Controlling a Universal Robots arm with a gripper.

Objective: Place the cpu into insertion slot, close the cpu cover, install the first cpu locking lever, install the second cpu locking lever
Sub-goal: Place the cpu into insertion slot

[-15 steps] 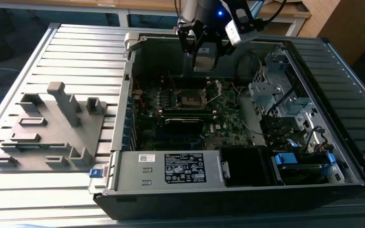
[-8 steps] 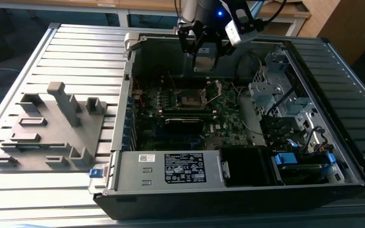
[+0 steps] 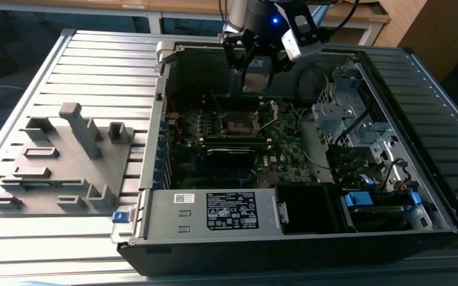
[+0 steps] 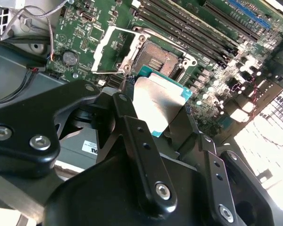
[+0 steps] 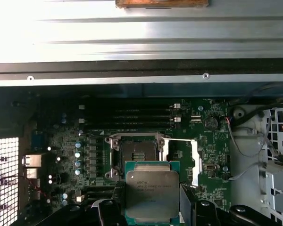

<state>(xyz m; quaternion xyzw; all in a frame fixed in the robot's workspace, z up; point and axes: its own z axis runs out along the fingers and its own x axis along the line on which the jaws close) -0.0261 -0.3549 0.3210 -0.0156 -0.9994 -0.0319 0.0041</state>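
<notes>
From my screen, a grey ribbed metal tabletop (image 3: 93, 65) spreads across the exterior view, and its slats glare white with bright light in the first wrist view. Behind it stands a wooden desk (image 3: 173, 6) on pale legs. A light wooden panel (image 3: 432, 30) rises at the exterior view's right, and the floor (image 3: 6, 53) beyond the tabletop's edge lies dark.

silver-topped square cpu (image 4: 158, 101): near end tucked behind black metal fingers (image 4: 141, 146) | first wrist view: one edge runs off the picture | exterior view: dark square insertion slot (image 3: 235, 124) way too tiny for detail
</notes>
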